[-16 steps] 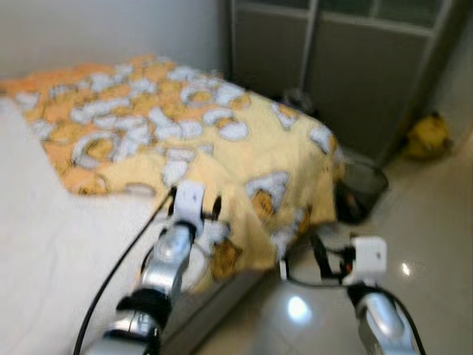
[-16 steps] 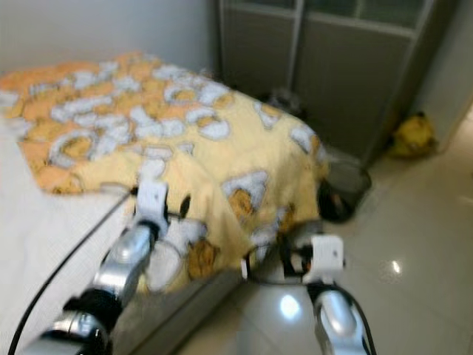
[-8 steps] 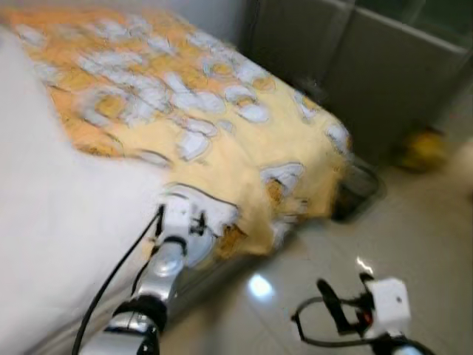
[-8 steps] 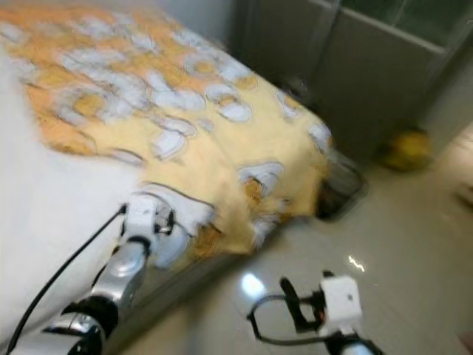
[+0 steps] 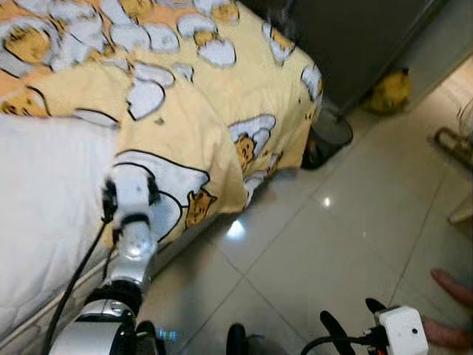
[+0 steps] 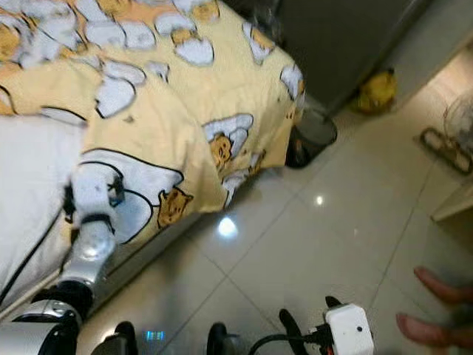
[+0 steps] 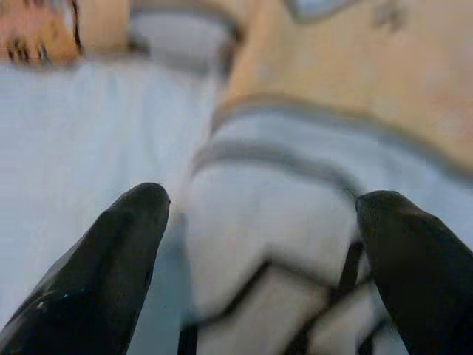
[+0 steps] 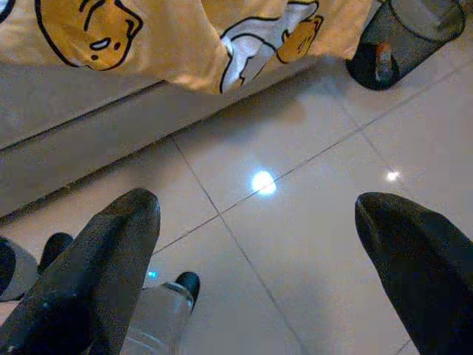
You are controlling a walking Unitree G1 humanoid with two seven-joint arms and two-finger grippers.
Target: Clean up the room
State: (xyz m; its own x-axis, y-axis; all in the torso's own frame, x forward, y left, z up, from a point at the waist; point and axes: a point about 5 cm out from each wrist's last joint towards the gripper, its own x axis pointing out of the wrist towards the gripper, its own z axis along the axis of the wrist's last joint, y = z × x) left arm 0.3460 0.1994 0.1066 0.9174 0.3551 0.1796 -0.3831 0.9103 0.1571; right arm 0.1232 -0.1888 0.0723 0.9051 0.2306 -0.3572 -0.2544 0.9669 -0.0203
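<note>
yellow blanket [image 5: 199, 111] w/ white-and-orange cartoon prints covers the far part of the bed and drapes over its foot-end corner, hanging down toward the tiled floor [image 5: 318, 251]. nearer part of the bed shows bare white mattress [image 5: 44, 207].

left gripper [image 7: 259, 251] is up at the bed's side edge, right at the blanket's hanging hem; fingers [image 7: 111, 259] spread wide, nothing btwn them, a white print patch w/ dark outlines just ahead of the tips. can't tell if the tips touch the cloth. in the left eye view the left arm [image 5: 133, 244] reaches up along the mattress edge to that same patch.

right gripper [image 8: 259, 259] hangs low over the floor, fingers wide apart, holding nothing; below it tiles w/ a light glare spot. its white wrist block [image 5: 403, 333] sits at the bottom of the head view.

dark mesh bin [image 5: 329, 137] stands on the floor just beside the bed's foot corner, under the blanket's drop. a yellow object [image 5: 390, 90] lies by the grey cabinet [image 5: 347, 37] beyond. a person's bare feet [image 6: 436, 307] on the tiles off to the right.
</note>
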